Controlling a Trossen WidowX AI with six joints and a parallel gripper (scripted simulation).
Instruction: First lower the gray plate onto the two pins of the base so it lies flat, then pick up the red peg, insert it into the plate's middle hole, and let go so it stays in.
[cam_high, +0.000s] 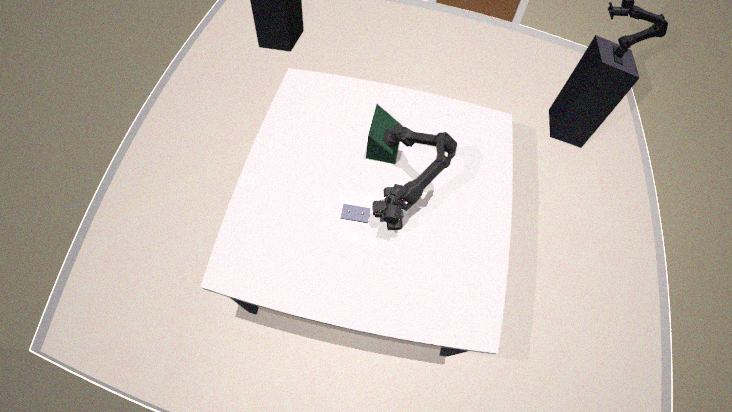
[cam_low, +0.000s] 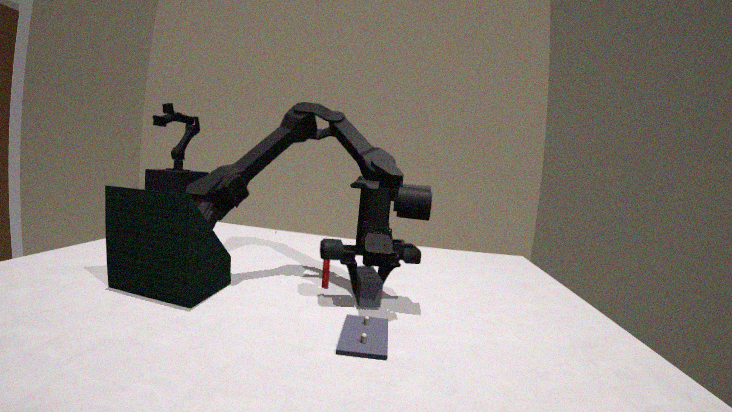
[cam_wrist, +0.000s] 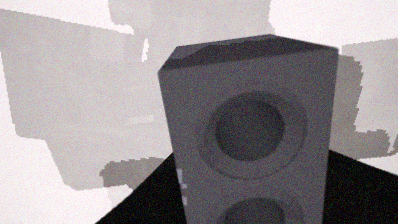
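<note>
My gripper (cam_low: 369, 280) (cam_wrist: 252, 156) is shut on the gray plate (cam_low: 368, 295) (cam_wrist: 186, 95), one finger on each side of it. The plate is low over or on the table; I cannot tell which. Two of its round holes show in the wrist view. The blue-gray base (cam_high: 355, 218) (cam_low: 378, 346) lies flat beside the gripper, nearer to the exterior view, with its two light pins bare. The red peg (cam_low: 325, 274) stands upright left of the plate in the exterior view, its top hidden behind a gripper part. The gripper body hides the plate in the top view.
The arm's dark green mount (cam_high: 378, 135) (cam_low: 163, 245) stands on the white table (cam_high: 307, 266) (cam_low: 512, 327). A second dark arm (cam_high: 642, 30) (cam_low: 186, 135) stands on a black pillar (cam_high: 589, 97) off the table. Another black pillar (cam_high: 277, 25) stands at the upper left in the top view.
</note>
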